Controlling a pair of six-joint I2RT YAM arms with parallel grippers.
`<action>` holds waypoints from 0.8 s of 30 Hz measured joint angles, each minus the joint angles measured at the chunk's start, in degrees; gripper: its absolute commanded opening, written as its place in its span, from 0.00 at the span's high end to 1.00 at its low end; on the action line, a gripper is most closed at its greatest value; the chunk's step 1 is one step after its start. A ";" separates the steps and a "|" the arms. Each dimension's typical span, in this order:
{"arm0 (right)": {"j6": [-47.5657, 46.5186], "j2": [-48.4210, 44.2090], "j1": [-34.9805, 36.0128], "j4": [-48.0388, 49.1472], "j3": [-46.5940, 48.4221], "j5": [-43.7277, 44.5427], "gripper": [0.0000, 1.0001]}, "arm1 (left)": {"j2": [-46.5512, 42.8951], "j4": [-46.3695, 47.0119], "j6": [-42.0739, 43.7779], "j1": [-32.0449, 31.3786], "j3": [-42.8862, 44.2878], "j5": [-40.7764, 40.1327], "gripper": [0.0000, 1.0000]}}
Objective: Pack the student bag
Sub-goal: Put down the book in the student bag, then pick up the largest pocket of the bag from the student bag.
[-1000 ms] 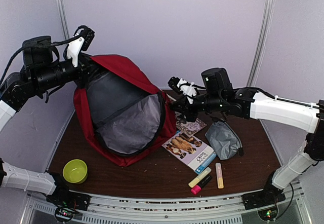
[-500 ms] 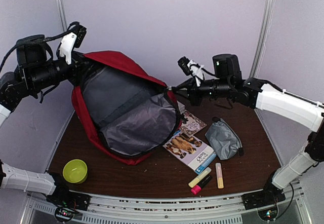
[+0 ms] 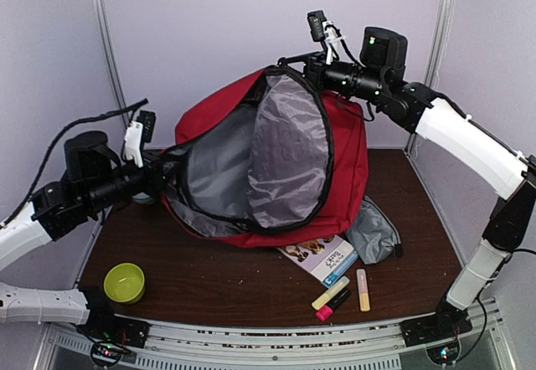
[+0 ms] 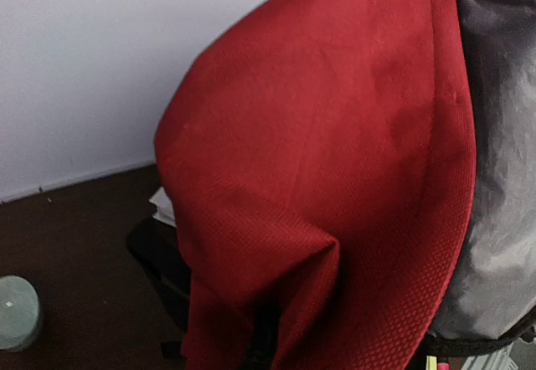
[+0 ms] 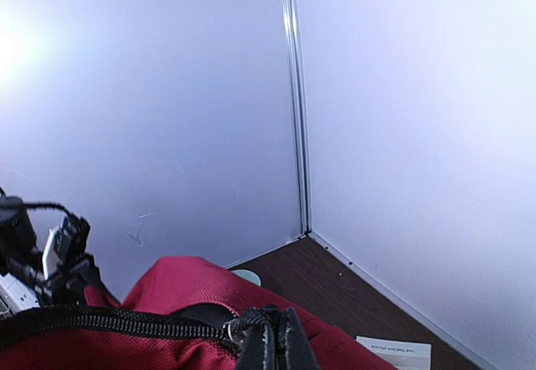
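Right gripper [image 3: 295,59] aloft on student bag [image 3: 343,165]

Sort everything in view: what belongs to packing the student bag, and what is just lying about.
For the job: red backpack; likely to go in it: dog-cover booklet, grey zip pouch, three highlighters.
Lying about, probably: green bowl.

Legible text: none | booklet [image 3: 323,258]: dog photograph on cover, dark lettering printed on the pale part beside a blue band at its near edge, too small to be read from the top view | white sheet [image 5: 394,352]: one line of fine dark print, seen in the right wrist view, not decipherable
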 measured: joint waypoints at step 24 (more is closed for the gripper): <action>1.92 7.96 5.95 -5.20 -14.80 5.51 0.00 | -6.75 4.70 -47.45 -6.08 -33.05 -24.94 1.00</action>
